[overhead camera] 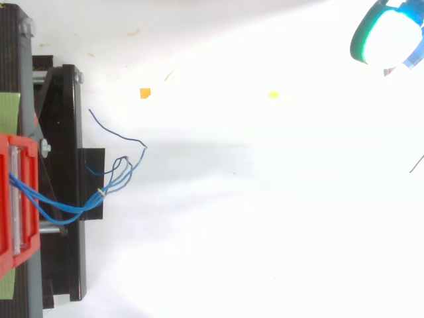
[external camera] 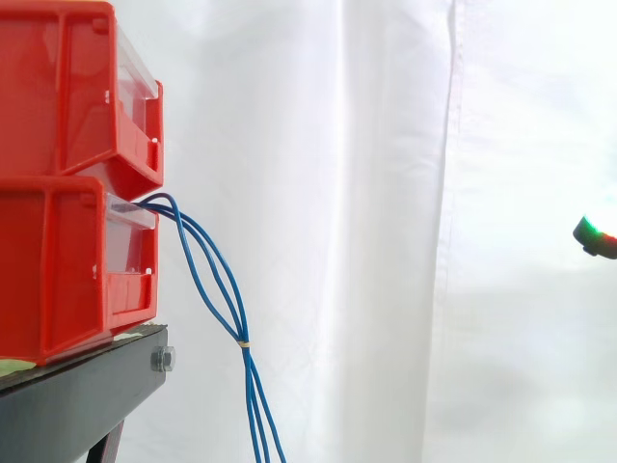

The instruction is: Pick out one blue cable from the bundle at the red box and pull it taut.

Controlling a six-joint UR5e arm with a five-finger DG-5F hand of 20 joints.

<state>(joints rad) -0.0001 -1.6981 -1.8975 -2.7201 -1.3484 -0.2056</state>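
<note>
Robot hand (external camera: pixel 596 234) hangs at the right edge of the side view, about level with the lower bin and well apart from the work. In the top view it (overhead camera: pixel 387 36) sits in the far upper-right corner, and I cannot tell whether it is open or closed. The cables (external camera: pixel 214 280) leave the front of the lower bin (external camera: pixel 58 275), which sits under a 2nd bin (external camera: pixel 67 92) on the black stand (external camera: pixel 87 391). They arc down as separate blue strands to a pale tie (external camera: pixel 244 341), below which they run close together. From above, the strands (overhead camera: pixel 63 207) fan between bin and tie (overhead camera: pixel 101 193), and loose ends (overhead camera: pixel 119 142) curl past it. The step in hand looks like the approach, with no cable touched yet. To do it well, the robot hand should probably come in level toward the stretch above the tie, where gaps show between the strands, and aim for the outermost 1 so its neighbours are not caught. Below the tie they lie too close to separate cleanly. Pulling straight away from the bin, along the strand's own line, should tighten it without dragging the bin off the stand.
</note>
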